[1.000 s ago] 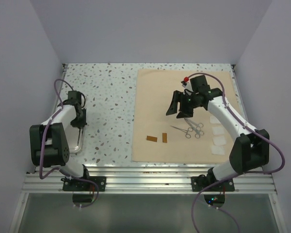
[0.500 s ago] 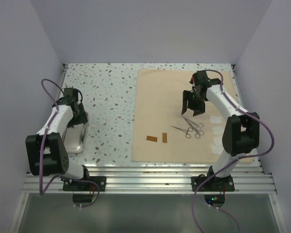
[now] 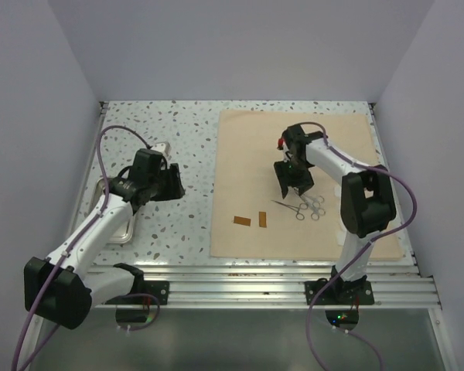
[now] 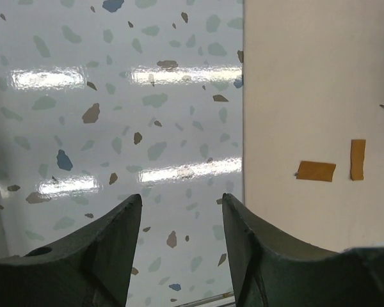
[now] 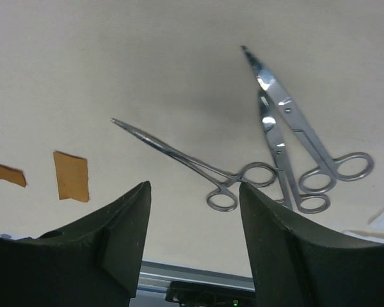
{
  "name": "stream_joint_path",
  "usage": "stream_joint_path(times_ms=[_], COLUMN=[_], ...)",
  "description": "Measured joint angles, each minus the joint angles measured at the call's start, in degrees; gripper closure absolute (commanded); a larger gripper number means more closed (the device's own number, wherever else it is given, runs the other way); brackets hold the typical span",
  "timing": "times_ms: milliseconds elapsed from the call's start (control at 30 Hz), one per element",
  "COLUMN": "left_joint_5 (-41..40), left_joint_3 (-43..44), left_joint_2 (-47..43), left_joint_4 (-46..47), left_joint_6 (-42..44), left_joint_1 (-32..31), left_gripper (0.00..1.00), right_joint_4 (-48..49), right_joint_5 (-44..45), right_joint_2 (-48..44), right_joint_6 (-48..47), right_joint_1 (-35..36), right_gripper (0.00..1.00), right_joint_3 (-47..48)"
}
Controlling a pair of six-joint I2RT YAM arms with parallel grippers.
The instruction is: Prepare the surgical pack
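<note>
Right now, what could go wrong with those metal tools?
The forceps and scissors lie with their handles together, so the open right gripper above them could catch both or nudge one askew. It might also snag and wrinkle the cloth, shifting the brown strips.

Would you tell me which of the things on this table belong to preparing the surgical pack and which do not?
Belong: tan cloth, thin forceps, scissors, two brown strips, steel tray.
Not part of it: speckled table, aluminium rail at the near edge.
</note>
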Motion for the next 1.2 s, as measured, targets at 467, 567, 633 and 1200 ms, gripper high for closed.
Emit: stream_joint_path(times_ms=[467,567,633,1200], left_joint_5=[5.14,5.31,5.33,5.29], left_joint_3=[-1.22,-1.22,-1.22,-1.22], left_joint_2=[-0.52,-0.52,-0.66,-5.35], left_joint_4=[1.33,1.31,1.29,0.28], left_joint_6=[1.20,1.44,1.46,1.40], left_joint_1=[-0.04,-0.04,-0.04,-0.24], left_gripper=[0.42,0.42,0.42,0.43], right_joint_4=[3.98,5.22,5.95,4.22], right_joint_5=[-1.20,-0.98,-0.63,2.67], right_joint_2=[1.36,2.69,3.63,5.64], right_joint_6=[-3.15,-3.69,-4.22,-5.62], right_joint_1=[6.03,6.21,6.16,6.10], right_gripper=[0.47,0.49,0.51,0.99], right_joint_3=[-3.43,-3.76,-4.22,-2.27])
